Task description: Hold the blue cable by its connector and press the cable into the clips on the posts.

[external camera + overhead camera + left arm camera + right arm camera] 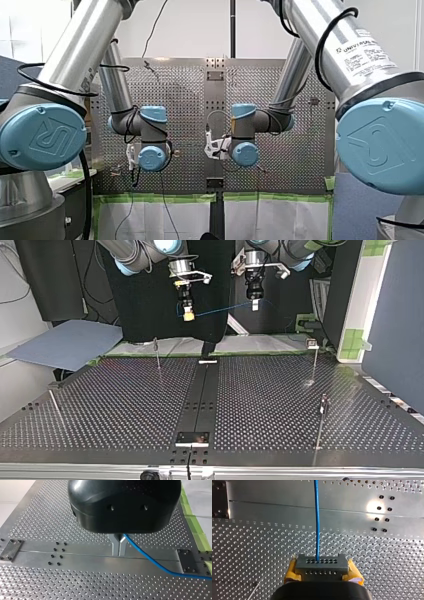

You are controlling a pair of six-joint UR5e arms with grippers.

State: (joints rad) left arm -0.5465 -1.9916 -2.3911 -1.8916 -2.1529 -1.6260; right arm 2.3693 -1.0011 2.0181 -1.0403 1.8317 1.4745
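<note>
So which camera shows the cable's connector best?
Right wrist view: the connector sits close up between yellow pads, holes visible. Top view shows just the distant right gripper, left wrist view only the blue cable, front view nothing.

My left arm (152, 134), my right arm (245, 131), perforated table (185, 85), green tape (160, 198)

silver links (87, 37) | light-blue joint caps (42, 135) | black cables (319, 47) | white UNIVERSAL ROBOTS label (362, 50) | right claw (322, 566): yellow pads (290, 571)
</note>
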